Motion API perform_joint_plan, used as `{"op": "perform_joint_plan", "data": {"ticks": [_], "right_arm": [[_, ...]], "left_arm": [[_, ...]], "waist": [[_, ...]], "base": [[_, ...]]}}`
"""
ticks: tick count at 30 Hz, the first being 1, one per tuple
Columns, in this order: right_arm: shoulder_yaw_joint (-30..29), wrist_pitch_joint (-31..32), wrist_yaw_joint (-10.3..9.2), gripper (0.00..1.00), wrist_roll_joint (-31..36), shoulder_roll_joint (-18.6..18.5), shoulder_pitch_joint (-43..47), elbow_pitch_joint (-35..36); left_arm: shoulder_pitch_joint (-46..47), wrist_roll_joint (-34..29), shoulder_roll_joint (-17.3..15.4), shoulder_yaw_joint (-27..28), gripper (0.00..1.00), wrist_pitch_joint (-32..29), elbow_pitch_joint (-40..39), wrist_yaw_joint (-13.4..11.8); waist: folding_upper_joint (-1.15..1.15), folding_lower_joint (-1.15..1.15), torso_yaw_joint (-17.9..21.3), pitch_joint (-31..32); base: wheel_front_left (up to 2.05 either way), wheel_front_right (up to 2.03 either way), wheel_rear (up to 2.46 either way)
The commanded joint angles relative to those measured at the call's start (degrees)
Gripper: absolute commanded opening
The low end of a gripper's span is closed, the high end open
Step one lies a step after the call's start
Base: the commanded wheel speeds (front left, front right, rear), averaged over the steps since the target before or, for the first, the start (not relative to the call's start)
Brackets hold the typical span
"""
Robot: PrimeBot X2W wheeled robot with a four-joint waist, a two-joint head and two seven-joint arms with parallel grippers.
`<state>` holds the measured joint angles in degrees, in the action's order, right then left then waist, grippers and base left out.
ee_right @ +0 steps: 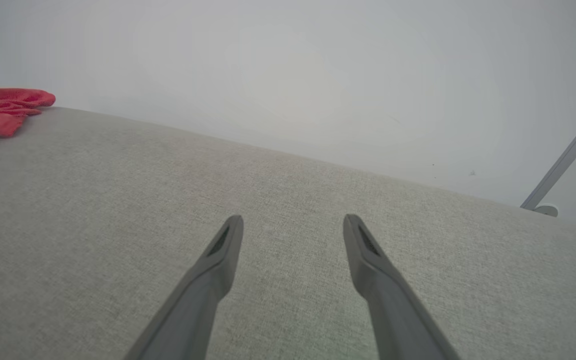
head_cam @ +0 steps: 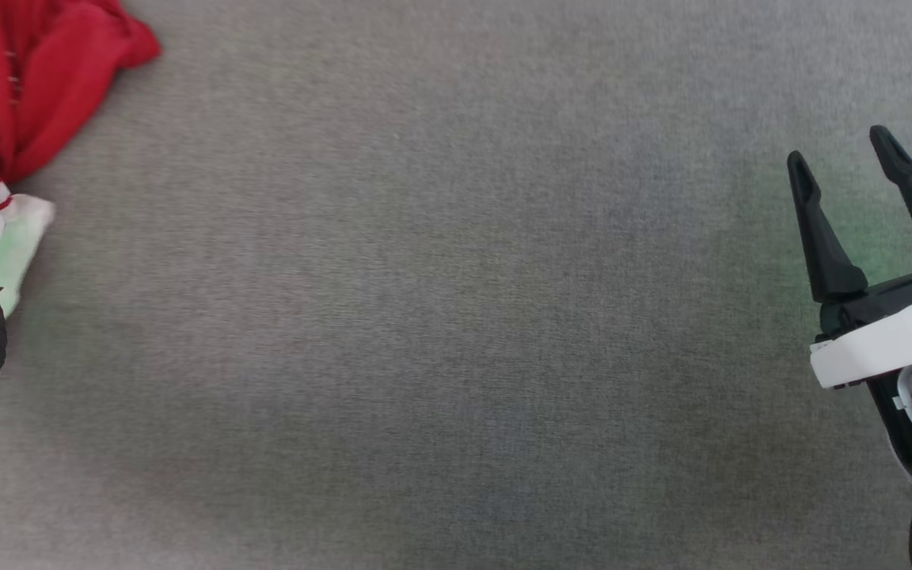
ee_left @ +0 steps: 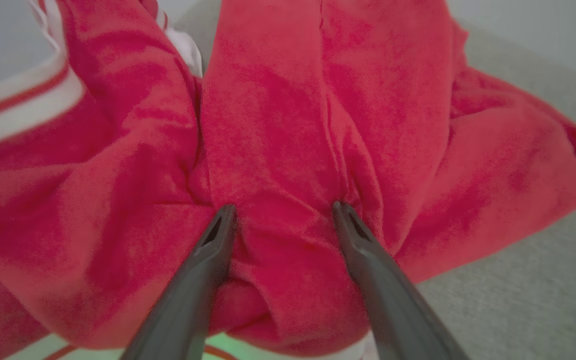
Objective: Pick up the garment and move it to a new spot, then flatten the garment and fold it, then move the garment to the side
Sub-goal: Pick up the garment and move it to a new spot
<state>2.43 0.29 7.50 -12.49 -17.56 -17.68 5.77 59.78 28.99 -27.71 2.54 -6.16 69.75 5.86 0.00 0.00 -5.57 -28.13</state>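
The red shirt (head_cam: 36, 87) lies crumpled at the far left of the grey counter (head_cam: 456, 317). The left pincer (ee_left: 283, 210) is spread wide, its tips pressed into the red cloth with a fold between them. The right pincer (head_cam: 837, 146) is wide apart and empty above the counter, well apart from the shirt.

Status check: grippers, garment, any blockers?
Left gripper open, fingers straddling a fold of the crumpled bright red jersey shirt, not yet closed. Right gripper open over the grey fabric surface. No obstruction seen.
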Motion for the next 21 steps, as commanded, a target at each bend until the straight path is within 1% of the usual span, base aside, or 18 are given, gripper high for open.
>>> {"op": "perform_joint_plan", "data": {"ticks": [1, 4, 8, 9, 12, 13, 14, 15, 17, 21], "right_arm": [[0.0, 0.2, -0.02, 1.00, -0.2, -0.2, -0.6, 0.5], [0.0, 1.2, -0.02, 1.00, -0.4, -0.3, -0.7, 1.7], [-0.3, 2.5, -0.02, 1.00, -0.6, -0.6, -0.2, 3.1], [-0.5, 2.7, -0.02, 1.00, -0.6, -0.8, -0.1, 3.5], [-0.9, 3.4, -0.02, 1.00, -0.6, -0.9, 0.1, 4.5], [-1.1, 3.8, -0.02, 1.00, -0.4, -0.9, 0.1, 4.8], [-1.2, 3.9, -0.02, 1.00, -0.5, -0.7, 0.1, 4.9], [-1.4, 4.0, -0.02, 1.00, -0.4, -0.7, 0.2, 5.1], [-1.9, 3.9, -0.02, 1.00, -0.3, -0.6, 0.3, 5.2], [-3.0, 3.1, -0.02, 1.00, -0.6, 0.0, 0.6, 4.6]], "left_arm": [[0.9, 0.6, -0.4, -0.1, 1.00, -0.9, 0.3, -0.3], [1.9, 0.4, -0.3, -0.8, 1.00, -7.5, 2.7, -2.1], [0.4, 0.7, 1.8, -1.8, 1.00, -18.0, 4.8, -4.3], [-0.4, 0.4, 2.5, -2.4, 1.00, -20.3, 5.2, -4.3], [-1.4, 0.8, 3.8, -2.7, 1.00, -24.0, 5.9, -5.0], [-1.5, 1.3, 4.2, -2.4, 1.00, -23.0, 6.0, -5.3], [-1.4, 1.3, 4.4, -2.4, 0.14, -22.1, 6.0, -5.1], [-1.4, 1.1, 4.4, -2.5, 0.00, -20.6, 5.8, -4.8], [-0.4, 0.6, 3.3, -2.6, 0.00, -17.2, 4.6, -4.3], [2.4, 0.3, 1.0, -2.8, 0.00, -11.2, 2.4, -2.0]], "waist": [[0.00, 0.00, 1.2, -1.7], [0.00, 0.00, 1.6, -2.9], [0.00, 0.00, 1.7, -3.9], [0.00, 0.00, 1.6, -4.1], [0.00, 0.00, 1.5, -4.5], [0.00, 0.00, 1.3, -4.6], [0.00, 0.00, 1.3, -4.6], [0.00, 0.00, 1.1, -4.5], [0.00, 0.00, 0.8, -4.1], [0.00, 0.00, 0.1, -2.3]], "base": [[0.00, 0.00, 0.00], [0.00, 0.00, 0.00], [0.00, 0.00, 0.00], [0.00, 0.00, 0.00], [0.00, 0.00, 0.00], [0.00, 0.00, 0.00], [0.00, 0.00, 0.00], [0.00, 0.00, 0.00], [0.00, 0.00, 0.00], [0.00, 0.00, 0.00]]}}
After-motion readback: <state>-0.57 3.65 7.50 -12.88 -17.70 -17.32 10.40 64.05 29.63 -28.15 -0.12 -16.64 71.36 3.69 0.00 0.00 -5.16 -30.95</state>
